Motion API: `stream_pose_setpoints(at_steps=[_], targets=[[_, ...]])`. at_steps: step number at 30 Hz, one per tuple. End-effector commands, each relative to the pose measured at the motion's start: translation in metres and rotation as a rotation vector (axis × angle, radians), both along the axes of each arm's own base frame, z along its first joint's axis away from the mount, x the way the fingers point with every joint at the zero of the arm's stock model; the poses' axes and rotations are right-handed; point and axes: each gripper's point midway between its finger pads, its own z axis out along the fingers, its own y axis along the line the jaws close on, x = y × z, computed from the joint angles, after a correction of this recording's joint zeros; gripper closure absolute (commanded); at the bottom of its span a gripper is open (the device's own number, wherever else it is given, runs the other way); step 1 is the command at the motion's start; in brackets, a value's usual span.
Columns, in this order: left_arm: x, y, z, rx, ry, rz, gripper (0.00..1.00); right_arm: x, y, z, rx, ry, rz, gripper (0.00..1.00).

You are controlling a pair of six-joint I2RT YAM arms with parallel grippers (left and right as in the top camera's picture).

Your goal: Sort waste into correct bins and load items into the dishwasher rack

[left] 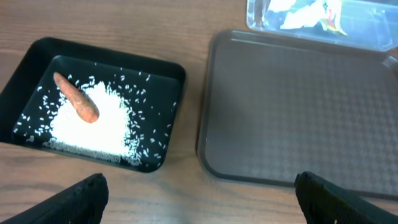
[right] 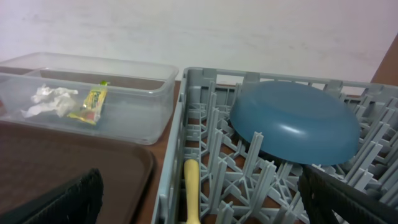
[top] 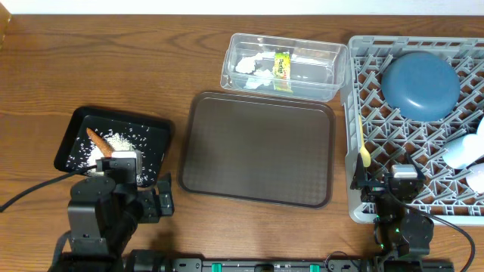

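A brown tray (top: 257,149) lies bare mid-table. A black bin (top: 113,143) at left holds white rice and a carrot (top: 98,141); both show in the left wrist view (left: 76,98). A clear bin (top: 283,66) at the back holds crumpled paper and a yellow wrapper (top: 282,65). The grey dishwasher rack (top: 416,121) at right holds a blue bowl (top: 420,83), a yellow utensil (top: 364,155) and white items (top: 465,155). My left gripper (left: 199,199) is open and empty over bare wood near the black bin. My right gripper (right: 199,199) is open and empty above the rack's front left corner.
The rack's upright tines (right: 255,155) stand just below my right fingers. The brown tray's edge (left: 205,143) lies right of the black bin. The table's front edge is close to both arm bases.
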Motion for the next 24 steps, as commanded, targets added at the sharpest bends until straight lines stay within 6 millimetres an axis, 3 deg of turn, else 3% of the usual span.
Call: stream_pose_setpoints(at_steps=[1, 5, 14, 19, 24], targets=[[-0.006, 0.008, -0.007, 0.036, -0.032, 0.024, 0.02, 0.000, 0.003, 0.000, 0.013, -0.001, 0.012, 0.01], [0.000, 0.010, -0.026, 0.039, -0.125, 0.037, 0.02, 0.000, 0.003, 0.000, 0.013, -0.001, 0.012, 0.01], [0.035, 0.004, -0.079, -0.002, -0.399, 0.032, 0.02, 0.000, 0.003, 0.000, 0.013, -0.001, 0.012, 0.01], [0.058, 0.003, -0.083, -0.013, -0.553, 0.032, 0.02, 0.000, 0.003, 0.000, 0.013, -0.001, 0.012, 0.01], [0.067, 0.004, -0.078, -0.006, -0.654, 0.040, 0.02, 0.000, 0.003, 0.000, 0.013, -0.001, 0.012, 0.01]])
